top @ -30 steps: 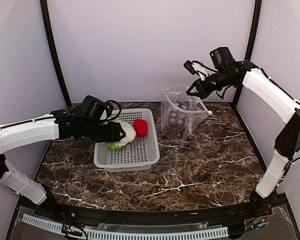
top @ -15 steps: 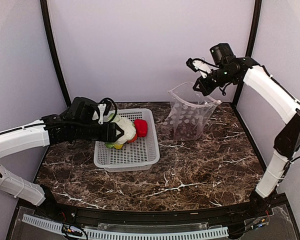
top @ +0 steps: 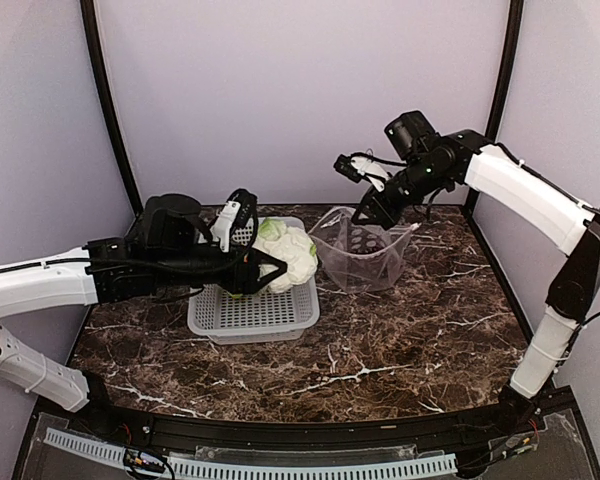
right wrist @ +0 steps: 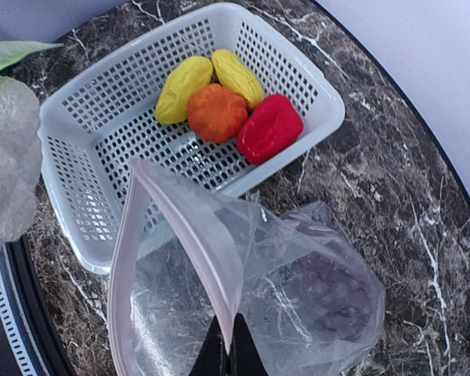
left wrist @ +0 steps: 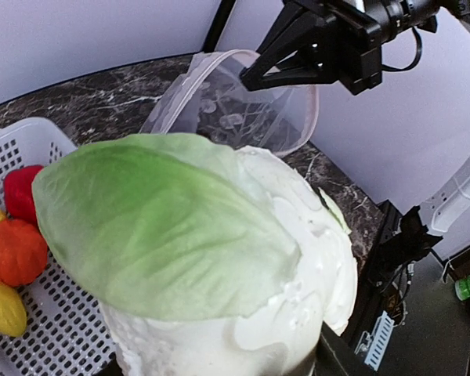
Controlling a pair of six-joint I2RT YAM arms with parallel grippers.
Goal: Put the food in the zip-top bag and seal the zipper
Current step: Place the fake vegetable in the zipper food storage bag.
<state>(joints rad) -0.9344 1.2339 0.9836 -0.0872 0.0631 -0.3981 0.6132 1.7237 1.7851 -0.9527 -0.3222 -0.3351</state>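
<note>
My left fingers [top: 255, 268] gripped the cauliflower, a pale whitish head with one broad green leaf draped over its top. It was held up above the white mesh basket [right wrist: 329, 106], near the bag's mouth. My right fingers [right wrist: 227, 356] were pinched shut on the zipper [right wrist: 192, 227], a pinkish-white strip, and held the clear, dotted zip-top bag [top: 365, 255] open with its bottom on the tabletop [top: 400, 340]. Nothing lay inside. Two yellow pieces [right wrist: 184, 88], an orange piece [right wrist: 217, 112] and a red piece [right wrist: 269, 128] sat in the basket.
</note>
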